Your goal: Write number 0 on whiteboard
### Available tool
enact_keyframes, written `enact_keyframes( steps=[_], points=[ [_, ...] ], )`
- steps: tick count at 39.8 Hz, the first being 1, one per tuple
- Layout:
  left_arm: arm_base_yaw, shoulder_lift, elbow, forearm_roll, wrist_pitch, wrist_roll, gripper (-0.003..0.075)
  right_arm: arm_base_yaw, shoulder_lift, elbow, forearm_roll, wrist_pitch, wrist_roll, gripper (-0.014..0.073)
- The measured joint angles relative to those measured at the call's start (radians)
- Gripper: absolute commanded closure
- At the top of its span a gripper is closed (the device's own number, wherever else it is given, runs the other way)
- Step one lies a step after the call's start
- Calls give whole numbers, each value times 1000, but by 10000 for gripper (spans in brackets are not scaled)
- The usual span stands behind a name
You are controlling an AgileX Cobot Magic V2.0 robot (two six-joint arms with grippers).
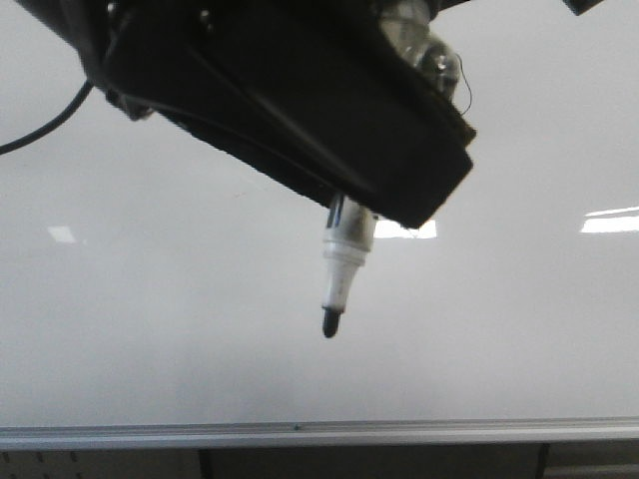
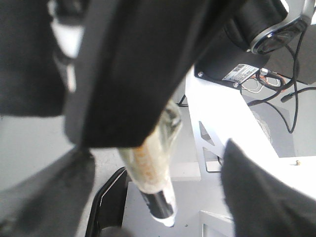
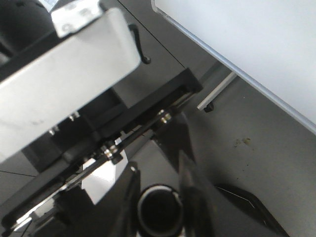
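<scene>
The whiteboard fills the front view, with its silver rail along the bottom. My left gripper hangs close to the camera. It is open around a white marker whose black tip points down over bare board. A thin black curved line shows at the gripper's upper right, its rest hidden, so I cannot tell if it is the number 0. In the left wrist view the marker, wrapped in clear plastic, hangs between blurred dark fingers. My right gripper is shut on a round black cap-like thing.
Bright white reflections lie on the board. A black cable loops at the left. The right wrist view shows the whiteboard's edge, its stand's caster and grey floor. The robot's white body shows behind the marker.
</scene>
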Motion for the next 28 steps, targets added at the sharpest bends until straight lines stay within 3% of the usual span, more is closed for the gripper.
enact_keyframes(
  steps=[12,17,20,25,28],
  points=[
    [0,0,0,4,2,-2,736,0,-2,0,1,6,-4,655],
    [4,0,0,11,-2,-19,740,0,-6,0,1,6,-16,608],
    [4,0,0,16,-4,-19,740,0,-6,0,1,6,-18,522],
    [4,0,0,23,-6,-20,740,0,-6,0,1,6,-19,271],
    [4,0,0,30,-7,-15,740,0,-6,0,5,-1,-17,166]
  ],
)
